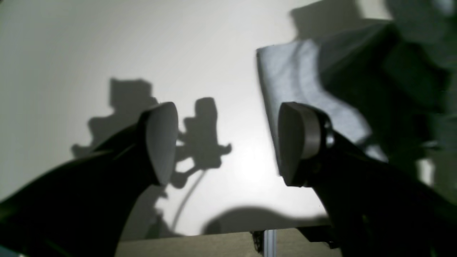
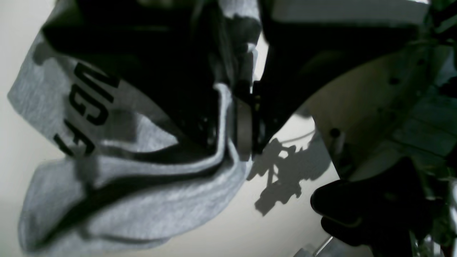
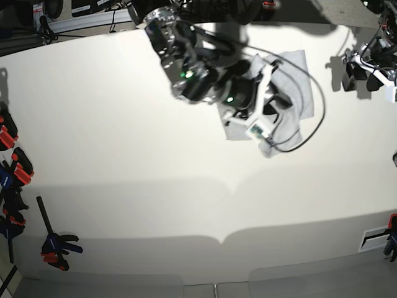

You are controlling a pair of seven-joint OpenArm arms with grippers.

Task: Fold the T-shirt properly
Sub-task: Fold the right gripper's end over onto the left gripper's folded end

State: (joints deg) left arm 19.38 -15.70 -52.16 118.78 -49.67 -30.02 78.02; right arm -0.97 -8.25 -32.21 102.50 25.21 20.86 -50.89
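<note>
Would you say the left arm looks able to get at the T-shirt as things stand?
Probably yes. The left gripper stands open over bare table, with a free edge of the T-shirt just beyond it. The right gripper is pinching cloth farther in, so it might crowd the approach.

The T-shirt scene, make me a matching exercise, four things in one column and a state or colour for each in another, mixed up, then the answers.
Things:
1. T-shirt
2. left pincer
3. right pincer
4. clamps

States:
A. open over bare table, holding nothing
B. grey, black lettering
C. shut on cloth
D. lying at the table's edge, red and blue

Pairs: 1-B, 2-A, 3-C, 4-D
</note>
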